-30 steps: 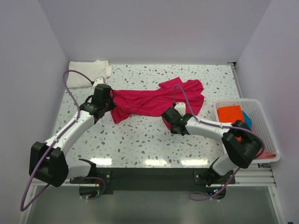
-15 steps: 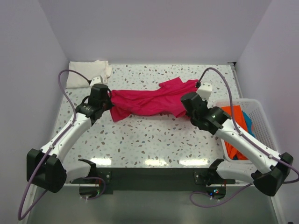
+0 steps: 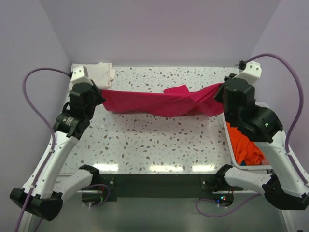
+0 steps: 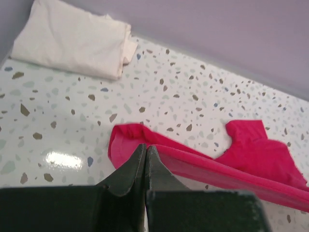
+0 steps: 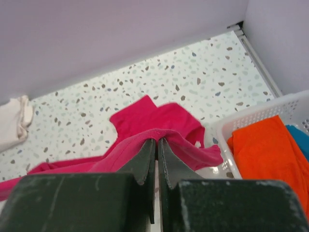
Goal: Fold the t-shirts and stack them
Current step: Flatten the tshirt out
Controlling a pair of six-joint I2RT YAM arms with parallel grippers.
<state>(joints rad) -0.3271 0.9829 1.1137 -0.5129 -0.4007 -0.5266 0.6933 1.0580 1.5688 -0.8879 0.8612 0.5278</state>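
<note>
Both arms are up with the magenta-red t-shirt [image 3: 164,101] strung between them, so here's how it looks from my end.

The left gripper [image 3: 100,94] is pinched tight on one end of the shirt. In the left wrist view the jaws sit pressed together with a folded hem of the cloth coming out from between them. The right gripper [image 3: 221,94] is clamped on the other end, and in its wrist cam the fabric drapes over both sides of the closed jaws.

The shirt is pulled out into a long narrow band, running from just beside the white mesh basket [image 5: 256,113] straight away from it across the terrazzo tabletop [image 3: 159,140]. It isn't flat at all. The half nearer the basket is twisted and bunched, and a sleeve flap pokes out on the far side of the band. The half away from the basket is smoother, with one long lengthwise fold. The middle sags a bit, and I can't tell whether it touches the tabletop.

In the basket there's an orange t-shirt [image 5: 270,150], and a sliver of a blue one [image 5: 300,137] just beside it. The right arm hides most of the basket in the top view.

The cream-white t-shirt [image 3: 94,73] lies folded at the far corner of the tabletop, well apart from the basket on the opposite side, close behind the left gripper.
</note>
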